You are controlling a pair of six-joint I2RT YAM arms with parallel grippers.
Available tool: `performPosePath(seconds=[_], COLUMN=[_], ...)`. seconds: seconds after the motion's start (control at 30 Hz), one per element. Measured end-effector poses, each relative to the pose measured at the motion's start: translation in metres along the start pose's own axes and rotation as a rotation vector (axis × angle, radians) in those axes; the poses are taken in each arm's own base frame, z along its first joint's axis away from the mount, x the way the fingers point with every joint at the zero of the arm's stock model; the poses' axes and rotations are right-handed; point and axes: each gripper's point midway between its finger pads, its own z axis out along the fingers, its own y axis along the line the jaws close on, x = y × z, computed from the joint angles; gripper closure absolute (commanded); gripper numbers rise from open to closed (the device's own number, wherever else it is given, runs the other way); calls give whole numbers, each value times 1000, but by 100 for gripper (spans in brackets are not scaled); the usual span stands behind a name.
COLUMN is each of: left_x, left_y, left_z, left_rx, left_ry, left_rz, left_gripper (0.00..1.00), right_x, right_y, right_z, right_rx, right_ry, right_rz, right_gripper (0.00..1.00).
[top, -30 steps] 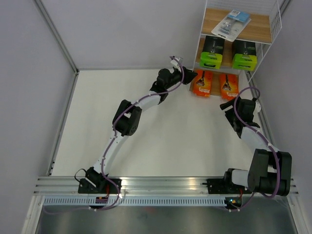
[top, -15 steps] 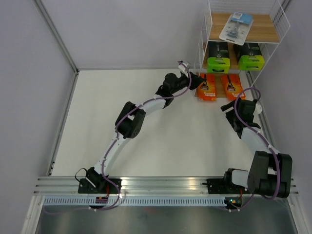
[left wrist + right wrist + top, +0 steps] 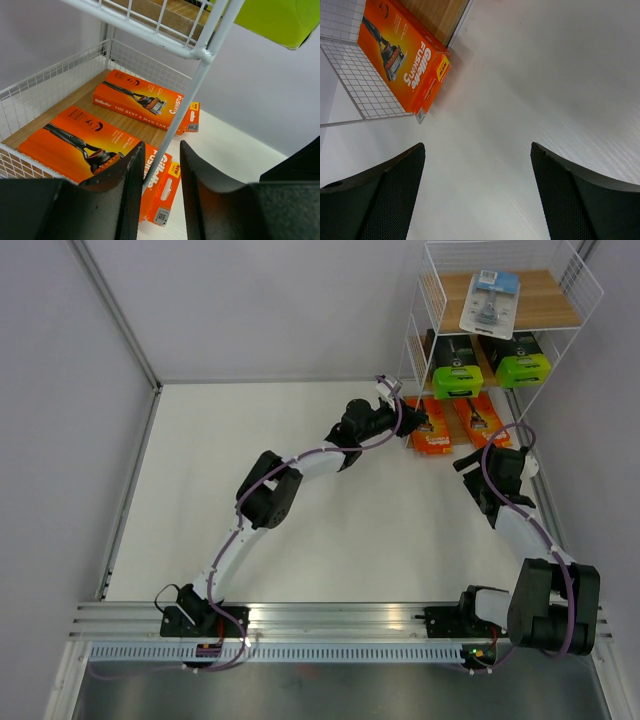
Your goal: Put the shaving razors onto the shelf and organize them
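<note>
**A:** Where are the razors?

**B:** All five are on the shelf [image 3: 548, 298], which stands in the desk's [image 3: 300, 510] far right corner. The blister pack [image 3: 489, 302] is on the top board. The two black boxes [image 3: 457, 368] sit side by side on the middle board. The two orange cards [image 3: 434, 427] lie flat on the bottom board, with their ends poking past its front edge.

**A:** Why is the left arm in there?

**B:** I have the left fingers [image 3: 131, 180] on either side of the shelf's corner post [image 3: 200, 75]. They are partly spread with a gap showing, so they aren't clamped. My read is that they're hooked there to nudge or steady the frame, not to pick a pack.

**A:** And the right?

**B:** The right fingers [image 3: 385, 190] are spread wide and hold nothing. They hang over bare desk, near one card's overhanging end. I'd guess they're staged to push it in.

**A:** Surface and room?

**B:** White matte desk with plain grey walls close around it. An aluminium rail [image 3: 330, 618] runs along the near edge.
</note>
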Motion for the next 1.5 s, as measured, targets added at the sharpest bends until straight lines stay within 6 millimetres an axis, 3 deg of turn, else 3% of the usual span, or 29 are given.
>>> performPosePath(seconds=[0.33, 0.6, 1.03, 1.1, 1.17, 1.27, 1.37, 1.5], left_x=[-4, -23, -28, -28, -26, -10, 4, 2], left_y=[21, 21, 38, 38, 41, 49, 56, 55], left_z=[-1, 9, 13, 13, 11, -4, -20, -39], left_rx=[-87, -112, -155, -154, -155, -179, -205, -225], left_ry=[39, 31, -4, -7, -17, 3, 33, 53], left_rz=[-28, -28, -48, -55, -62, -96, -120, -132], left_gripper=[59, 58, 55, 50, 29, 18, 15, 14], right_x=[12, 14, 22, 24, 25, 27, 29, 30], right_y=[-13, -16, -18, -18, -17, -16, -14, -12], right_z=[0, 4, 17, 19, 20, 21, 20, 19], right_rx=[24, 34, 34, 33, 30, 20, 11, -2], right_ry=[22, 31, 61, 67, 71, 86, 93, 103], right_rz=[0, 0, 17, 18, 18, 19, 19, 16], right_gripper=[8, 8, 8, 8, 8, 7, 7, 7])
